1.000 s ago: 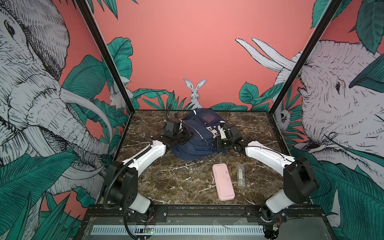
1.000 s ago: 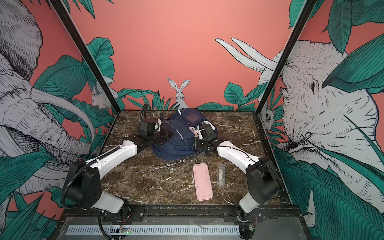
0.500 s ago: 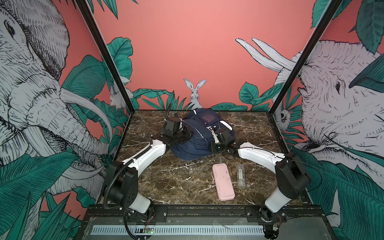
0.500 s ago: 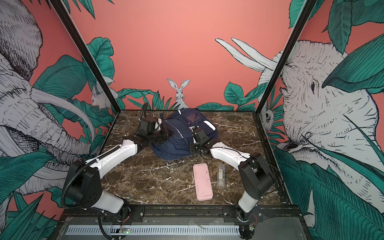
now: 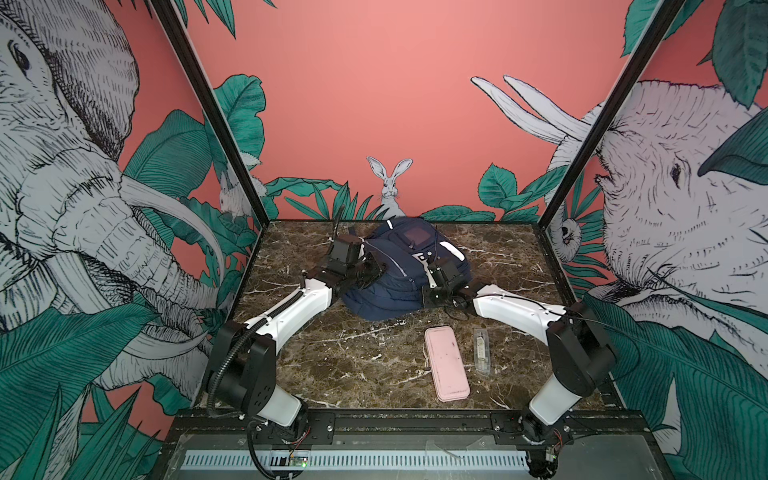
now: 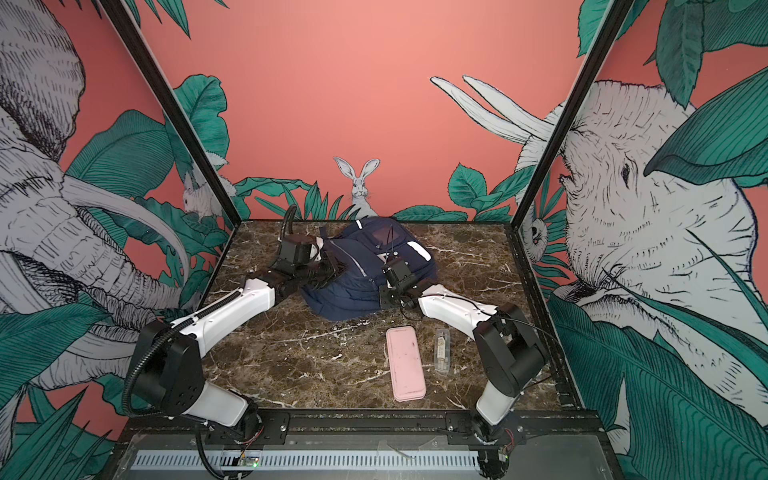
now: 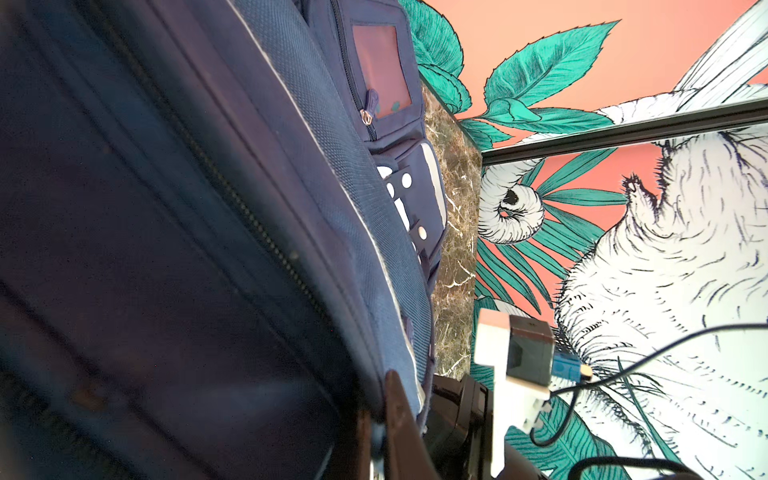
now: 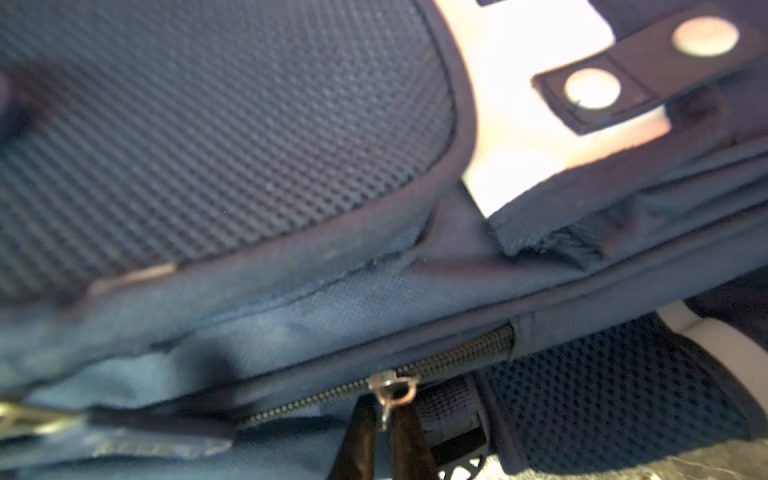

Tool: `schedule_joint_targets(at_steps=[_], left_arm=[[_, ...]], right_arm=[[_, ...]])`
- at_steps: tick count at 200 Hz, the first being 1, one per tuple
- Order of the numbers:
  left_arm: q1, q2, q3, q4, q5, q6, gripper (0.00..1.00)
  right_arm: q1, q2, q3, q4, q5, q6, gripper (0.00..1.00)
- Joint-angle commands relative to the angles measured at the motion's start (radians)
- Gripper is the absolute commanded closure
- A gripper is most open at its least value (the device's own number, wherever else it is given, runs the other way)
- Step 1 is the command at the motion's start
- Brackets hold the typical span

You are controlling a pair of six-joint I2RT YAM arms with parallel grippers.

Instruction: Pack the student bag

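With right fingers (image 8: 360, 436) pinching the student bag's (image 5: 395, 291) 3 o'clock zipper pull (image 8: 392, 395), left fingers (image 7: 400, 419) seemingly clamping fabric, draw along the teeth.

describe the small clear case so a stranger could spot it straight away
Start at the marble tabletop and find the navy student bag near the back. In front of it, toward the right arm, lies a flat pink case. The small clear case lies right beside that, nearer that arm: narrower, shorter and see-through.
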Motion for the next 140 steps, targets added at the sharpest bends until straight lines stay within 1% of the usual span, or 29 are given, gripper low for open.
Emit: schedule_joint_targets(at_steps=[1, 26, 44, 67, 84, 101, 121, 125, 140], left_arm=[[-0.008, -0.016, 0.059, 0.080, 0.011, 0.022, 0.98], [-0.006, -0.007, 0.062, 0.081, 0.005, 0.019, 0.98], [-0.007, -0.003, 0.058, 0.096, 0.003, 0.008, 0.98], [-0.006, 0.007, 0.058, 0.115, 0.011, -0.013, 0.99], [-0.008, 0.012, 0.061, 0.121, 0.009, -0.019, 0.99], [-0.009, 0.012, 0.063, 0.122, 0.004, -0.022, 0.98], [-0.010, 0.012, 0.062, 0.121, -0.001, -0.021, 0.98], [-0.011, 0.013, 0.061, 0.121, -0.001, -0.021, 0.98], [-0.012, 0.018, 0.055, 0.121, -0.001, -0.020, 0.98]], right_arm=[[0.015, -0.040, 0.003, -0.021, 0.019, -0.011, 0.99], [0.020, -0.065, 0.011, -0.051, -0.014, -0.039, 1.00], [0.021, -0.056, 0.056, -0.104, -0.109, -0.084, 1.00], [0.030, -0.032, 0.095, -0.116, -0.246, -0.109, 1.00], [0.055, -0.020, 0.126, -0.120, -0.309, -0.124, 1.00], [0.091, -0.004, 0.163, -0.132, -0.331, -0.134, 1.00], [0.123, 0.027, 0.206, -0.119, -0.359, -0.119, 1.00], [0.130, 0.037, 0.242, -0.112, -0.369, -0.114, 1.00], [0.146, 0.079, 0.294, -0.084, -0.400, -0.087, 1.00]])
